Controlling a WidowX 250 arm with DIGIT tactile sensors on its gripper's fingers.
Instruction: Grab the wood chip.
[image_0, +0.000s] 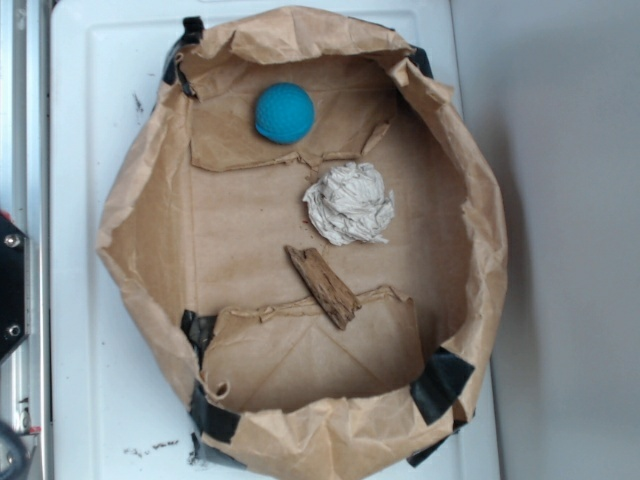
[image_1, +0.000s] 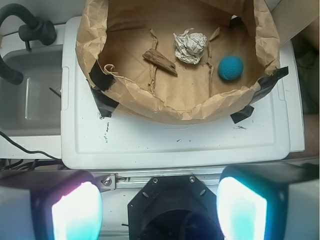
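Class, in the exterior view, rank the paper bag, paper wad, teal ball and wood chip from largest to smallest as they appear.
1. Paper bag
2. Paper wad
3. Wood chip and teal ball: too close to rank; the chip is longer but thin, the ball rounder.

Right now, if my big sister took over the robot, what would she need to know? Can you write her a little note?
Gripper: open, jaws wide apart and holding nothing, well back from the brown paper bin.
Wood chip: lying flat on the bin's floor near the middle, just beside the crumpled paper wad; whether they touch I cannot tell.
Teal ball: farther off along the floor, near the bin's wall.
Done: nothing yet; the chip is untouched.
Left: reach over the bin's wall, come down on the chip, close and lift.
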